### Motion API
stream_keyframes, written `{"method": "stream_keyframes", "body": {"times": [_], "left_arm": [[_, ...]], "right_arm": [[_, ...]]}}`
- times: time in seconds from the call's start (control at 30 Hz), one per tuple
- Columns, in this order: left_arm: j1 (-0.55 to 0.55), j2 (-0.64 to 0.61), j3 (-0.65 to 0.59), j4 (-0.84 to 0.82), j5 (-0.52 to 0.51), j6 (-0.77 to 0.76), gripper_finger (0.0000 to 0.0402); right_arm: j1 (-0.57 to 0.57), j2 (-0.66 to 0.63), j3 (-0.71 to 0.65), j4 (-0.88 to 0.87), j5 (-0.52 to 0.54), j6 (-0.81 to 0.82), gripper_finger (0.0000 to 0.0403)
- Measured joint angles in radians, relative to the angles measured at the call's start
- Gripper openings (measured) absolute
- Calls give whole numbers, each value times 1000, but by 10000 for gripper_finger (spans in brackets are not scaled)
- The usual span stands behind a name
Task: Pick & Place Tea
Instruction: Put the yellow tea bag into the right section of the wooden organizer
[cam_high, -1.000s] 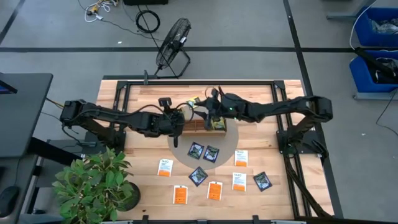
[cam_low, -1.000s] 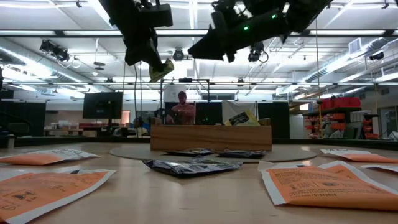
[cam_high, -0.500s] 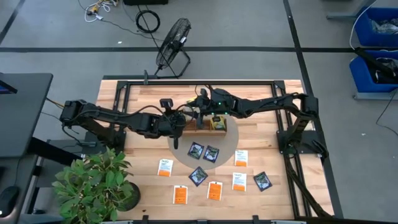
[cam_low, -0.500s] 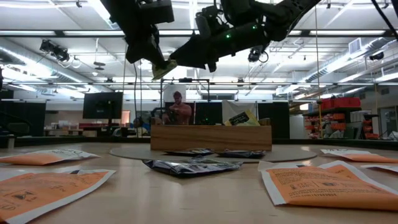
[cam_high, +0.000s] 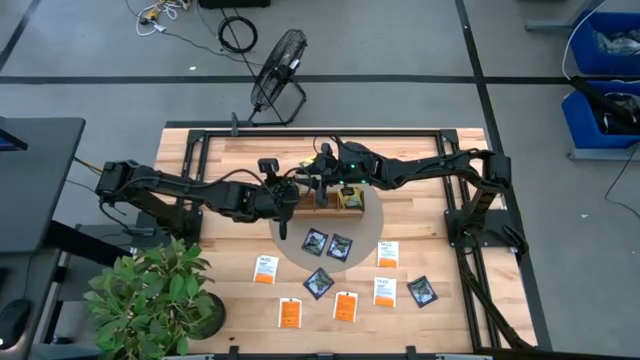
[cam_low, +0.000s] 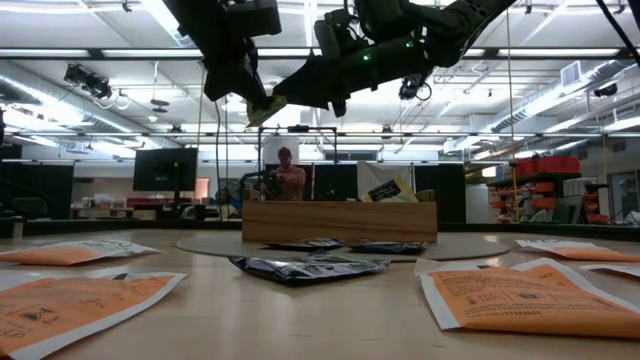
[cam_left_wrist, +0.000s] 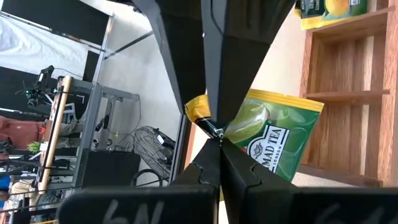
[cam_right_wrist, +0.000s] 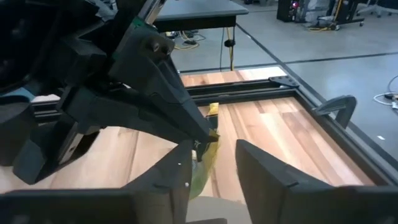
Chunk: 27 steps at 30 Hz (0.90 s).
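The left gripper (cam_left_wrist: 217, 140) is pressed together on the corner of a yellow-green tea packet (cam_left_wrist: 273, 140), holding it in the air above the wooden tray (cam_high: 325, 203). The right gripper (cam_right_wrist: 211, 155) has come in close, its fingers spread on either side of the same packet, apparently for a handover. To do this well, the right fingers should close squarely on the free edge before the left lets go. Other tea packets (cam_high: 328, 244) lie on the worktop (cam_high: 230, 170), and at least one is already in the tray.
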Motion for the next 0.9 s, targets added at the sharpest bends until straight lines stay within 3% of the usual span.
{"method": "stream_keyframes", "body": {"times": [0.3, 0.6, 0.9], "left_arm": [[0, 0, 0, 14, 0, 12, 3], [1, 0, 0, 14, 0, 10, 16], [-23, 0, 0, -19, 1, -2, 122]], "right_arm": [[0, 0, 0, 4, 0, -3, 11], [0, 0, 0, 5, 11, -36, 2], [-4, -1, -1, -28, 12, -54, 1]]}}
